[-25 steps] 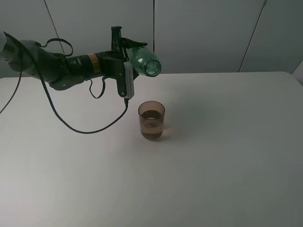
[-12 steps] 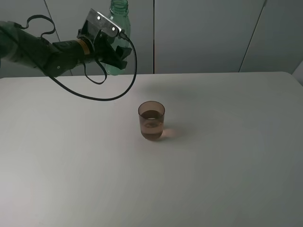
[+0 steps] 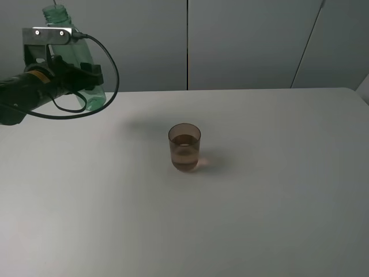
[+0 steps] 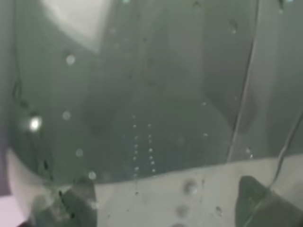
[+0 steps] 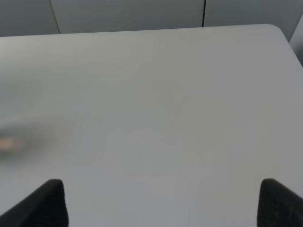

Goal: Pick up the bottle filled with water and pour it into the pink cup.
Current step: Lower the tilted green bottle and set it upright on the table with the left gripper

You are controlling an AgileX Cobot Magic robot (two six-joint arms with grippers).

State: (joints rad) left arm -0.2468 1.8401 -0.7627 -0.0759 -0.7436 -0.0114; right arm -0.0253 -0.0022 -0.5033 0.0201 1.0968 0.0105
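Note:
The green translucent bottle hangs above the table's far left, close to upright, with its open neck on top. My left gripper is shut on the bottle's body. In the left wrist view the bottle fills the picture, droplets on its wall, with dark fingertips at its sides. The pink cup stands mid-table with liquid in its lower half, well to the right of the bottle. My right gripper is open over bare table and does not show in the exterior high view.
The white table runs to a grey panelled wall at the back. A black cable loops from the left wrist. The table's far right corner shows in the right wrist view.
The bottle was tipped with its mouth above the cup; it has swung back upright and the left arm has carried it left, away from the cup.

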